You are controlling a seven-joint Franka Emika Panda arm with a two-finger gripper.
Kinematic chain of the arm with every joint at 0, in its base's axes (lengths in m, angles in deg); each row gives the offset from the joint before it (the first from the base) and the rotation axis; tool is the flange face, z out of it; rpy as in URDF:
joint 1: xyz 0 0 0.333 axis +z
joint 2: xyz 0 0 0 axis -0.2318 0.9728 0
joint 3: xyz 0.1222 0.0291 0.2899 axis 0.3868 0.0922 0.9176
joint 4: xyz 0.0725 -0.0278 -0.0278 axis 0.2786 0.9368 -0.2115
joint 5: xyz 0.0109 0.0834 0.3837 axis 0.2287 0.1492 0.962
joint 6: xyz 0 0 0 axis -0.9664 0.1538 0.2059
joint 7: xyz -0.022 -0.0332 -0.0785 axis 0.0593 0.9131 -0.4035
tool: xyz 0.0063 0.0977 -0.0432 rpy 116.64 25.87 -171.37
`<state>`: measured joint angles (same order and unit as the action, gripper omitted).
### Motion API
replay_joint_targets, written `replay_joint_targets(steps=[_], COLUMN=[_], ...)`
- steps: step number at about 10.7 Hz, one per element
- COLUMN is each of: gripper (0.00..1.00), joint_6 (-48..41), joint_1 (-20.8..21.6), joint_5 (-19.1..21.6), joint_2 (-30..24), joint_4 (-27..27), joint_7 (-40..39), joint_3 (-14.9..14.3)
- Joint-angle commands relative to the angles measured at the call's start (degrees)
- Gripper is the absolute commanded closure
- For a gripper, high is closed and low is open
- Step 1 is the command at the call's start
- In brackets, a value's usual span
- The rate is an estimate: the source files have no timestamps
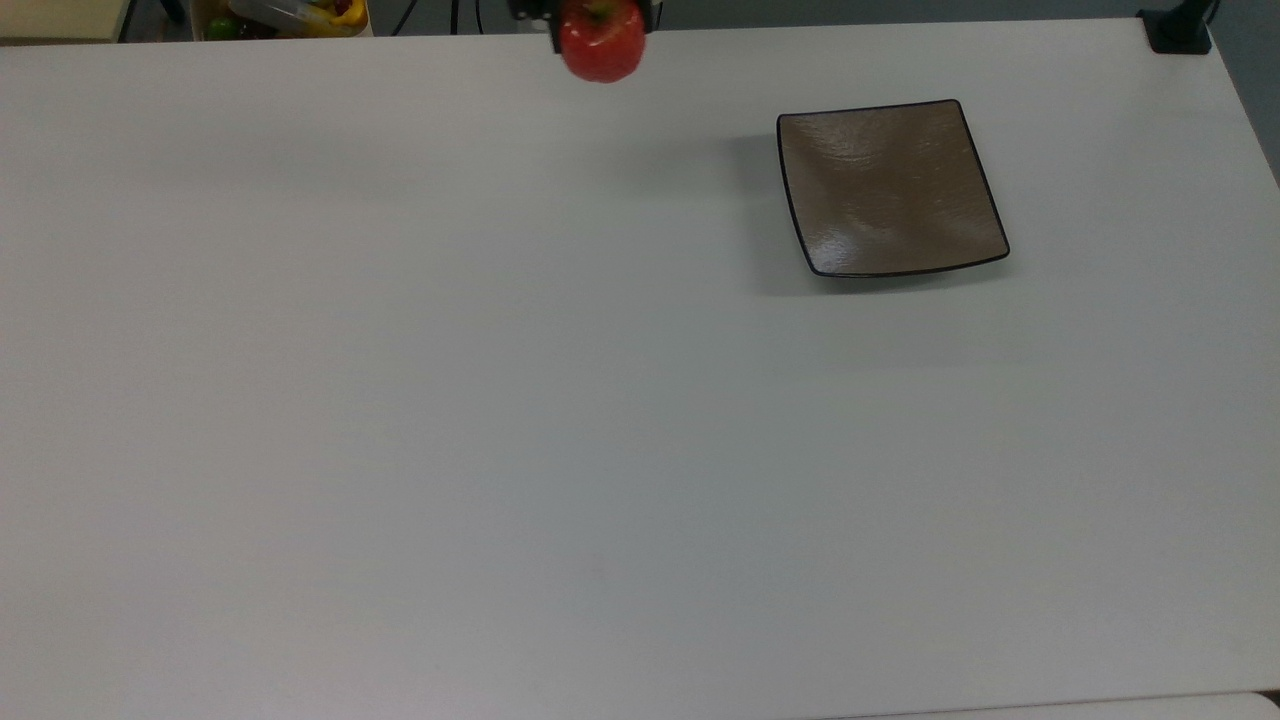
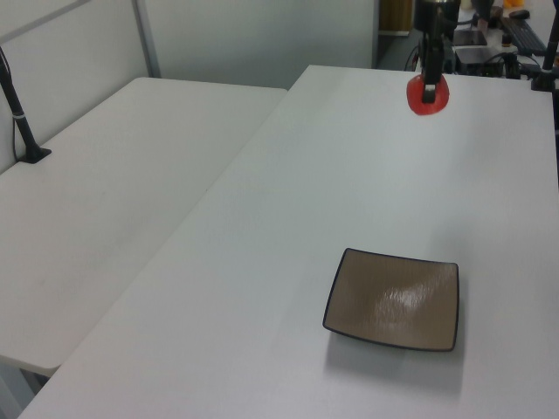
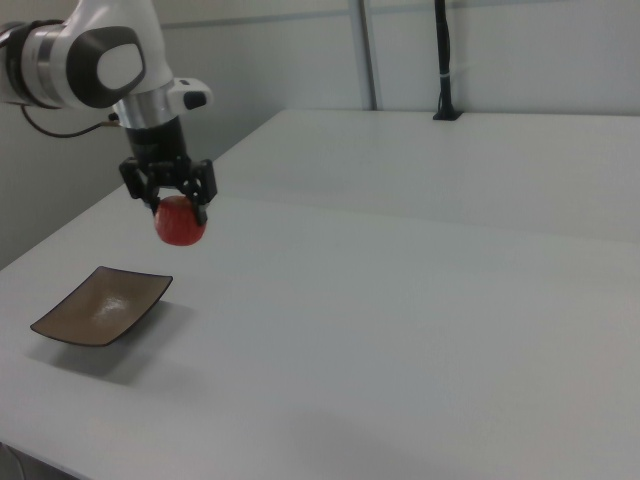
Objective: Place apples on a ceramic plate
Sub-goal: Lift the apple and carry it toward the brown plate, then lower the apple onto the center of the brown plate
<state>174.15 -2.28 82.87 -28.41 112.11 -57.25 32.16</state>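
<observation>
The near half of your white table [image 1: 500,450] is bare in the top view. Past the middle, toward the top view's right edge of the table, you see the ceramic plate [image 1: 888,188]. It is square and brown, with a thin black rim and corners that curl up. It sits flat on the table and its inside is bare. In the left view the ceramic plate [image 2: 393,299] lies close to the near edge of the table. In the right view the ceramic plate [image 3: 101,305] lies by the table's near corner, on the right view's left.

Farther back, at the far edge of the table in the top view, you find the apple [image 1: 601,40]. It is small, round and red. It hangs in the air above the table, well apart from the plate. Your gripper [image 3: 171,199] has its two black fingers pressed on the sides of the apple [image 3: 180,221] and pinches it from above. In the right view the apple hangs up high, beyond the plate's far edge. In the left view the gripper [image 2: 428,87] points straight down and the apple [image 2: 427,93] is over the far part of the table.

Past the far left corner of the table in the top view, you can see a bin [image 1: 283,17] with bright things inside.
</observation>
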Motion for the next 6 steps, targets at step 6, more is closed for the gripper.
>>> replay_joint_targets(steps=[6], gripper=[0.98], joint_6=[3.90], joint_1=[8.57], joint_5=[1.02], joint_2=[4.52], joint_4=[2.90], joint_7=[8.79], joint_3=[12.00])
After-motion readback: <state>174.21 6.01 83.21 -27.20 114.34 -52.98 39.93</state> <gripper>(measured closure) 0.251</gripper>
